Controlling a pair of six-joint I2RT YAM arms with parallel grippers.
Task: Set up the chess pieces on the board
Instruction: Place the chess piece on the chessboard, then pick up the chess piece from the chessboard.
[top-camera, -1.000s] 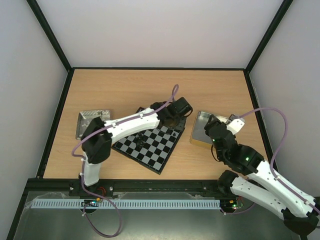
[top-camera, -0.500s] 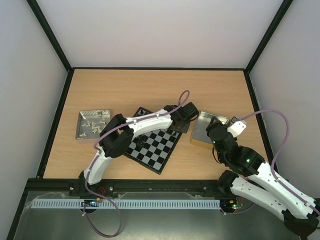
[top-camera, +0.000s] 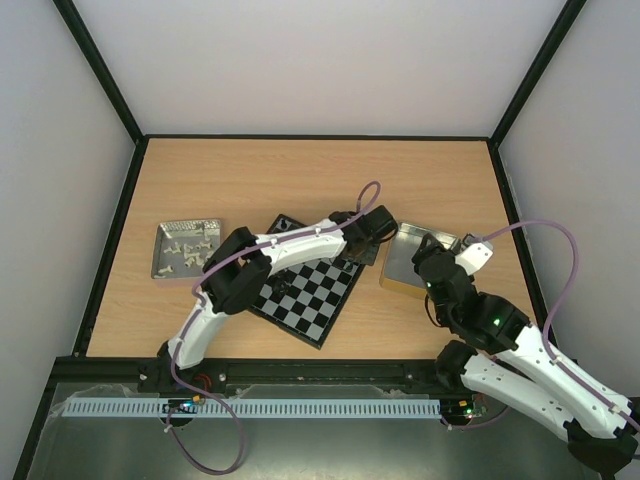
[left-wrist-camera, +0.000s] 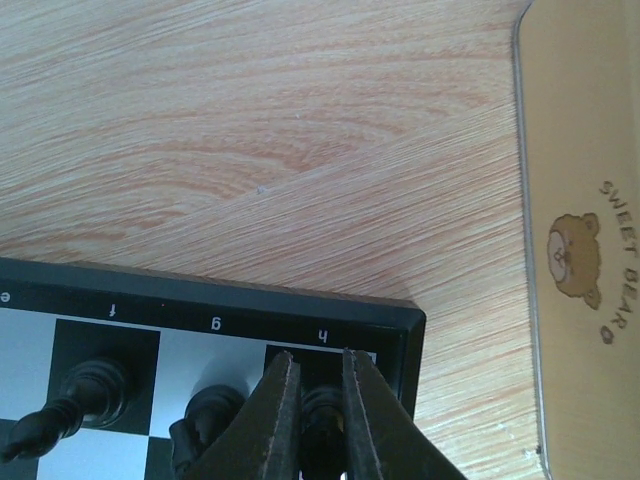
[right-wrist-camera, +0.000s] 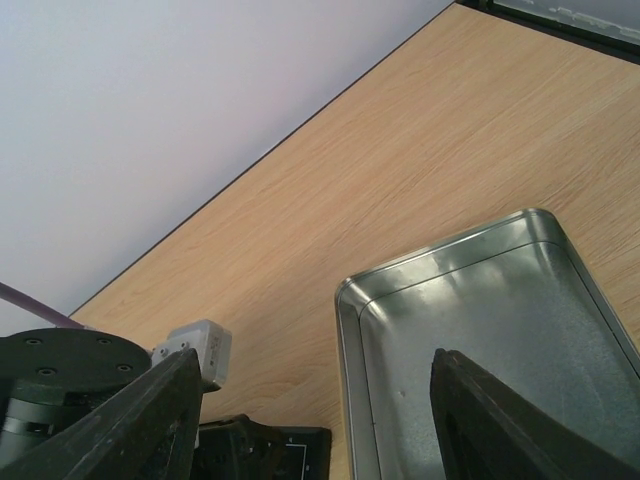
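Note:
The board (top-camera: 312, 292) lies tilted in the middle of the table. In the left wrist view its corner rim (left-wrist-camera: 300, 312) shows the letters g and h. My left gripper (left-wrist-camera: 320, 362) is shut on a black chess piece (left-wrist-camera: 322, 412) over the corner square h; in the top view it sits at the board's far right corner (top-camera: 363, 240). Two more black pieces (left-wrist-camera: 95, 388) (left-wrist-camera: 208, 418) stand on neighbouring squares. My right gripper (right-wrist-camera: 315, 370) is wide open and empty above the metal tray (right-wrist-camera: 480, 330) to the right of the board.
A second metal tray (top-camera: 160, 250) with pale pieces sits left of the board. The right tray (top-camera: 398, 262) shows a tan "SWEET BEAR" side (left-wrist-camera: 590, 250) close to the board corner. The left wrist (right-wrist-camera: 60, 385) is near the right gripper.
The left arm has swung right to the board's far right corner, uncovering the left tray. The right arm has barely shifted.

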